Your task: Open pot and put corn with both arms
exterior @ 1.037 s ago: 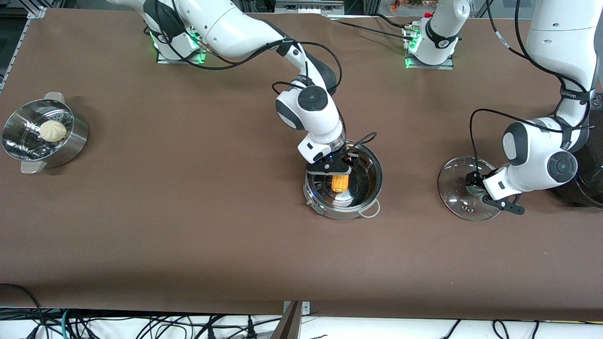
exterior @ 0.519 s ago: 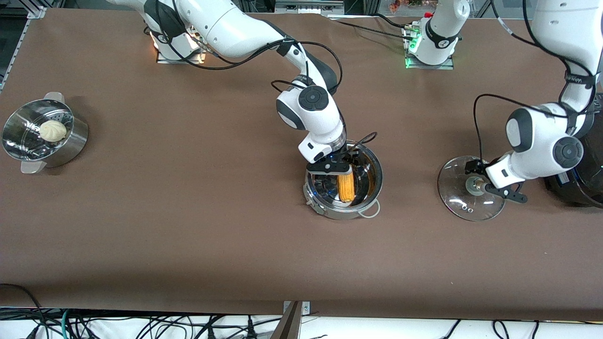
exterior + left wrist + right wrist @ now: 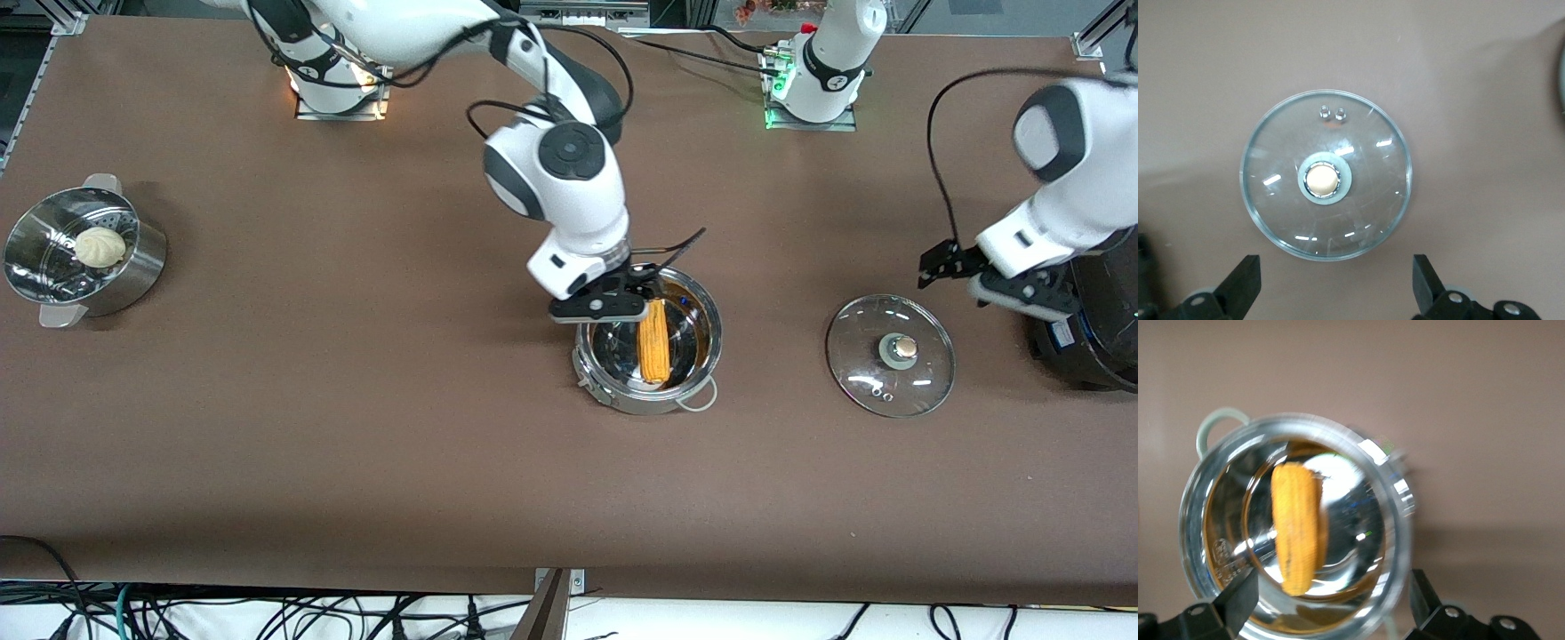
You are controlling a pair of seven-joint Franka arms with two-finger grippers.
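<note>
- Both arms have lifted since the earlier frames: the right gripper (image 3: 613, 305) has let the corn (image 3: 655, 340) drop and risen above the pot's rim, and the left gripper (image 3: 996, 276) has pulled up off the lid's knob.
- Corn now lies flat inside the steel pot (image 3: 702, 373), which stands near the desk's middle.
- Glass lid (image 3: 890, 356) rests knob-up on the desk beside the pot, toward the left arm's end, close to the black cooker (image 3: 1098, 338) at that edge.
- Right gripper hangs over the pot with jaws wide apart, holding nothing.
- Left gripper hovers over the lid, jaws wide apart, empty.
- Judged from this, the pot is opened and the corn placed; only withdrawing the arms seems left.
</note>
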